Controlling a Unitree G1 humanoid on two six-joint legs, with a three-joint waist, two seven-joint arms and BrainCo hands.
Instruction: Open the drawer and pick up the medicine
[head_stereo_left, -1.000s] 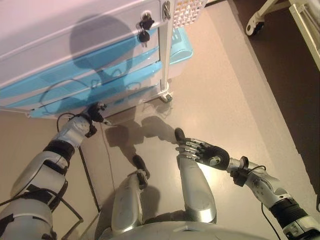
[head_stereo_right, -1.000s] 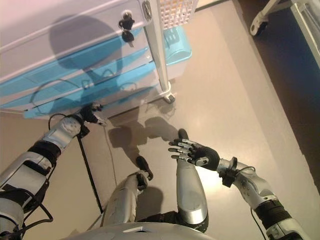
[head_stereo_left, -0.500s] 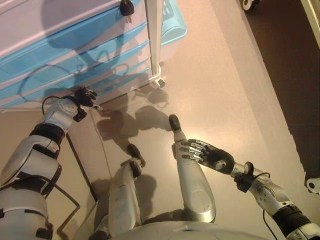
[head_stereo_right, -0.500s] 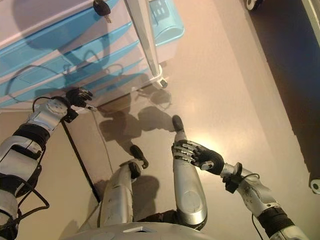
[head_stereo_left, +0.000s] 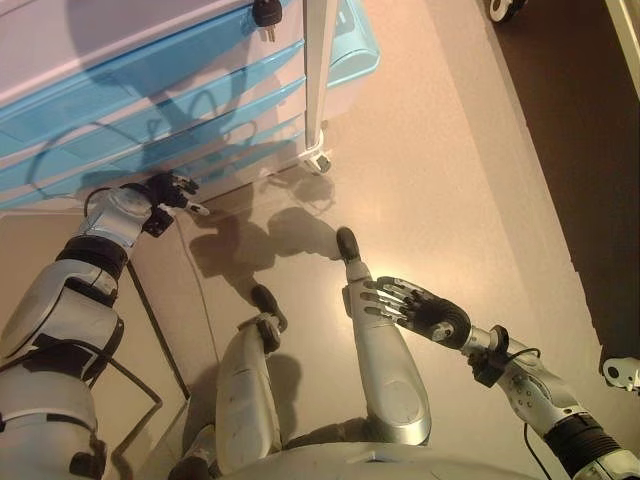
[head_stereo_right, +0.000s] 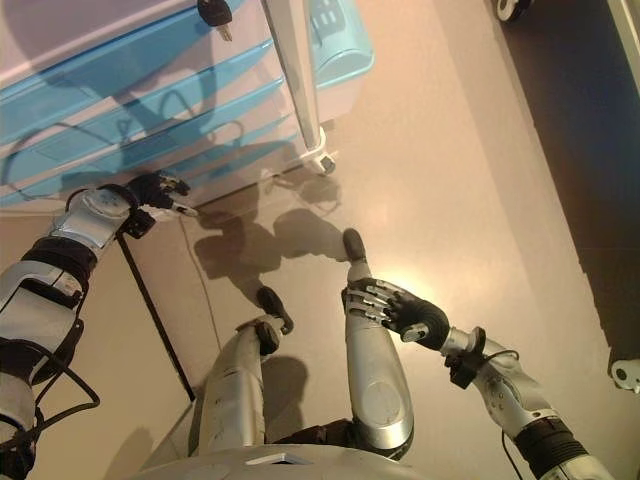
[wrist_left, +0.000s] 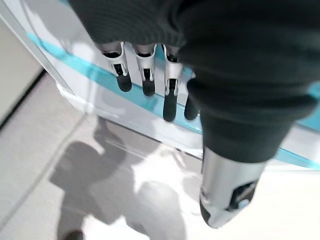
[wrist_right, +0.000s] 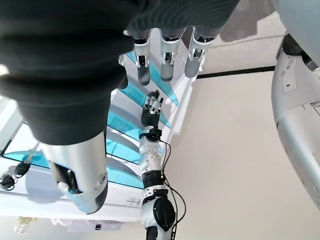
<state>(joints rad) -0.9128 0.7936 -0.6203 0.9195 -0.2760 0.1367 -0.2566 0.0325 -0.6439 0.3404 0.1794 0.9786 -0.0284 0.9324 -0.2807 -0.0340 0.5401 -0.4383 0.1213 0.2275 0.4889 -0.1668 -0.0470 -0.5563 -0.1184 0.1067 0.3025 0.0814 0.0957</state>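
A white cart (head_stereo_left: 150, 90) with several blue-fronted drawers (head_stereo_left: 160, 120) stands ahead of me, all drawers closed. No medicine shows in any view. My left hand (head_stereo_left: 170, 190) is open, its fingers (wrist_left: 145, 75) straight and close to the front of the lowest blue drawer (wrist_left: 150, 107), near the cart's bottom edge. It also shows in the right wrist view (wrist_right: 152, 107). My right hand (head_stereo_left: 415, 308) is open and empty, held low on my right, far from the cart.
Keys (head_stereo_left: 266, 14) hang from a lock on the cart's upper front. A blue bin (head_stereo_left: 352, 50) sits on the floor beside the cart's wheeled post (head_stereo_left: 318, 160). Caster wheels (head_stereo_left: 500, 8) show at the far right. A dark floor line (head_stereo_right: 150, 300) runs by my left arm.
The camera has tilted down over the last second, so the cart sits higher in view. My left hand stays at the lowest drawer front. My right hand barely moved.
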